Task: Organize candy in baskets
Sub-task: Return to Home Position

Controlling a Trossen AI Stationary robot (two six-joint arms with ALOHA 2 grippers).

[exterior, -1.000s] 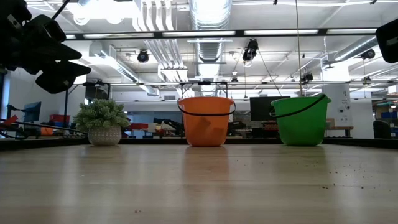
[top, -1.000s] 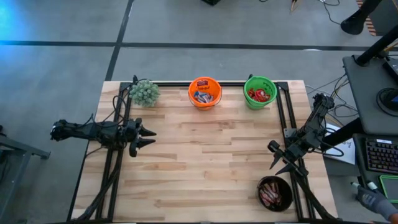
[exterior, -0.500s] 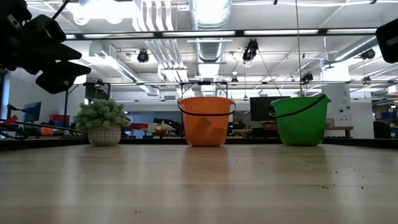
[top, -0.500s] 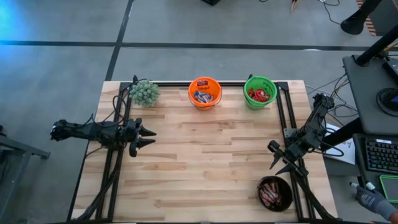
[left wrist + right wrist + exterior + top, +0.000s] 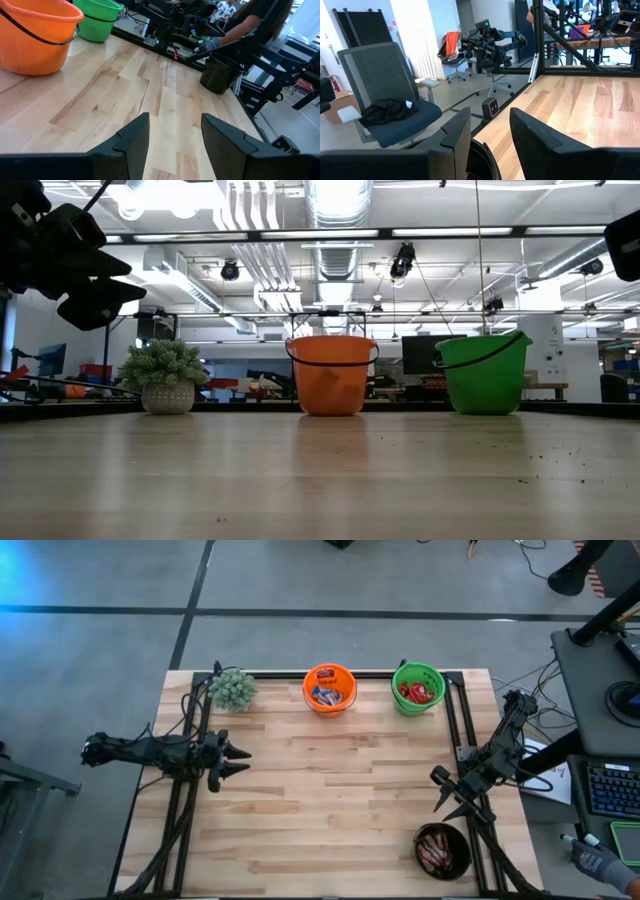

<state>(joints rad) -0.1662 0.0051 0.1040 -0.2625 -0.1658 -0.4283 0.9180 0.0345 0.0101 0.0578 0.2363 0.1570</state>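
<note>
Pale plank tabletop (image 5: 330,810) bears a round orange pail (image 5: 329,687); left tool (image 5: 244,761) and right tool (image 5: 450,809) gape empty

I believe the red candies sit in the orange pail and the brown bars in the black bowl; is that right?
Not quite: the high view shows the red candies in the green pail, not the orange pail. The brown bars are indeed in the black bowl.
</note>
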